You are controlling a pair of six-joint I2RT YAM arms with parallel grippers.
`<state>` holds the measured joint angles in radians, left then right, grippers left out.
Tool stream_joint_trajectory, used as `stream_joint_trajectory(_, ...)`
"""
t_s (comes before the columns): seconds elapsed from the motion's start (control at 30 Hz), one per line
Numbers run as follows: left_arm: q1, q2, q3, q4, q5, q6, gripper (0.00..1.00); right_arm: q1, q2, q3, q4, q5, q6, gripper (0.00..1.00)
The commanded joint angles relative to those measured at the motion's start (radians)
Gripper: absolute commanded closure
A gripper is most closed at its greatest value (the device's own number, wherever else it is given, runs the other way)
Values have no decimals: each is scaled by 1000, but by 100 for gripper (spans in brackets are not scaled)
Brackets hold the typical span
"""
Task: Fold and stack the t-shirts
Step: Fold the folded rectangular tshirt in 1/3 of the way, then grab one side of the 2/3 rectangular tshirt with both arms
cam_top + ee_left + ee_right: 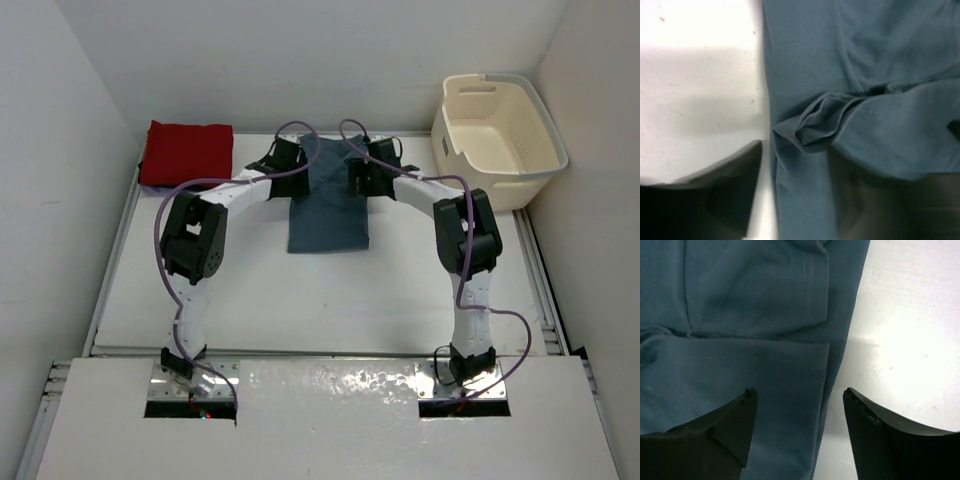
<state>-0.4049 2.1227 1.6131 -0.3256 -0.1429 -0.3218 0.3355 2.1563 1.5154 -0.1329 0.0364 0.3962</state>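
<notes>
- Two grippers sit about midway along the teal-blue cotton t-shirt (328,215), which lies as a long narrow strip on the white table (330,300), its sides already turned in.
- The left gripper (290,155) has its jaws apart. In its wrist view one finger rests over bare table and the other is a dim shape over the cloth, with nothing clamped.
- The right gripper (800,405) is also spread wide, straddling the shirt's right edge: one finger above cloth, one above table, gripping nothing.
- By my reading, the step in hand is folding the near end up to the middle of the strip, where the grippers are now letting go.
- To do that well, each side should pinch all the layers at its own near corner, lift level and together, then lay the end down square across the middle.
- A puckered ridge of cloth (815,125) lies just ahead of the left fingers. Grabbing that alone would likely drag one layer and skew the fold.
- On the right, the turned-in flap (825,347) stops short of the outer edge, so a shallow bite may miss it.
- The folded red cloth t-shirt (187,152) lies at the far left corner, well apart and a likely base for the stack.
- The cream plastic laundry basket (495,185) stands at the far right, clear of both arms.
</notes>
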Motion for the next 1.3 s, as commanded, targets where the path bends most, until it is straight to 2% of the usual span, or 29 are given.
stream_joint_trajectory(0.0, 21, -17, 56, 7, 9, -2, 44, -7, -30, 84, -13, -20, -11, 25)
stream_joint_trajectory(0.03, 21, -32, 57, 3, 9, 0, 38, -6, -42, 83, -13, -21, -14, 20)
stream_joint_trajectory(0.07, 21, -41, 59, -3, 6, 1, 31, -7, -56, 66, -10, -32, -17, 8)
stream_joint_trajectory(0.1, 23, -52, 56, -6, -3, -2, 23, -7, -88, 51, -4, -32, -19, 1)
stream_joint_trajectory(0.17, 23, -93, 33, 0, 2, -3, 2, -6, -124, 3, -5, -73, -16, 1)
stream_joint_trajectory(0.2, 23, -108, 21, 2, 12, -6, 1, -6, -166, -20, -7, -78, -13, 1)
stream_joint_trajectory(0.27, 23, -153, -36, 26, 38, -8, 0, -6, -220, -117, 6, -90, -5, 1)
stream_joint_trajectory(0.37, 21, -213, -128, 66, 81, -16, 0, -6, -329, -265, 99, -191, 19, 1)
stream_joint_trajectory(0.5, 20, -256, -194, 158, 273, -5, 0, 2, -421, -391, 165, -302, 39, 1)
stream_joint_trajectory(0.53, 20, -239, -194, 177, 395, -3, 0, 5, -435, -415, 188, -356, 41, 1)
stream_joint_trajectory(0.63, 15, -164, -173, 198, 497, -11, 0, 34, -458, -477, 226, -446, 40, 1)
stream_joint_trajectory(0.8, 15, -35, -98, 227, 503, -14, 0, 40, -417, -523, 322, -489, 76, 1)
stream_joint_trajectory(1.03, 29, 150, 129, 131, 425, 18, 0, 42, -313, -550, 345, -489, 101, 1)
stream_joint_trajectory(1.27, 64, 158, 114, 143, 433, 23, 0, 40, -276, -609, 317, -411, 89, 1)
